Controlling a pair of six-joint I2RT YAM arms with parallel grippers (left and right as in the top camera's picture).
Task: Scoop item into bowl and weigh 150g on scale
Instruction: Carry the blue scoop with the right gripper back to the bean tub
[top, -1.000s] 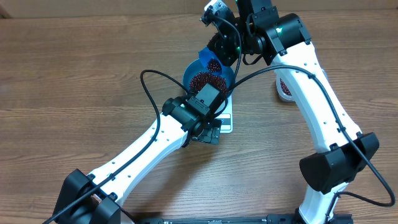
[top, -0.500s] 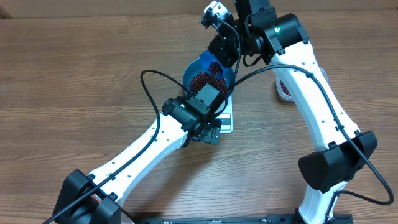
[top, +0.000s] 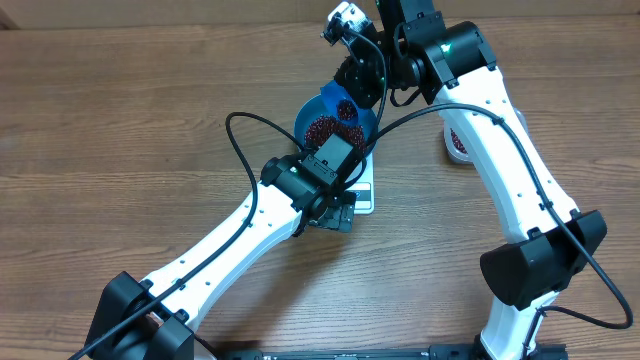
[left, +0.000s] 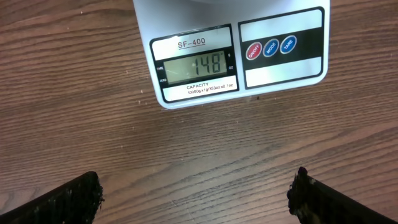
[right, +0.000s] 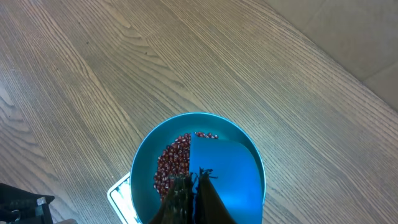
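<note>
The bright-blue bowl (top: 305, 122) stands on the white scale (top: 362, 192) and holds a heap of red-brown beans (top: 322, 129). My right gripper (top: 352, 92) hangs over the bowl, shut on a small blue scoop (top: 328, 92) with beans in it. From the right wrist I see the bowl (right: 140, 162), the beans (right: 171, 165), the scoop's flat blue side (right: 227, 168) and my closed gripper (right: 194, 180). My left gripper (left: 196, 199) is open over bare table in front of the scale (left: 286, 68), whose display (left: 198, 65) reads 148.
A clear tub (top: 458, 141) with more beans sits right of the bowl, partly hidden behind my right arm. My left arm crosses the table from the near left to the scale. A corner of the scale (right: 121, 190) shows under the bowl.
The right wrist has stayed over the bowl with the scoop. The left arm has stayed where it was.
</note>
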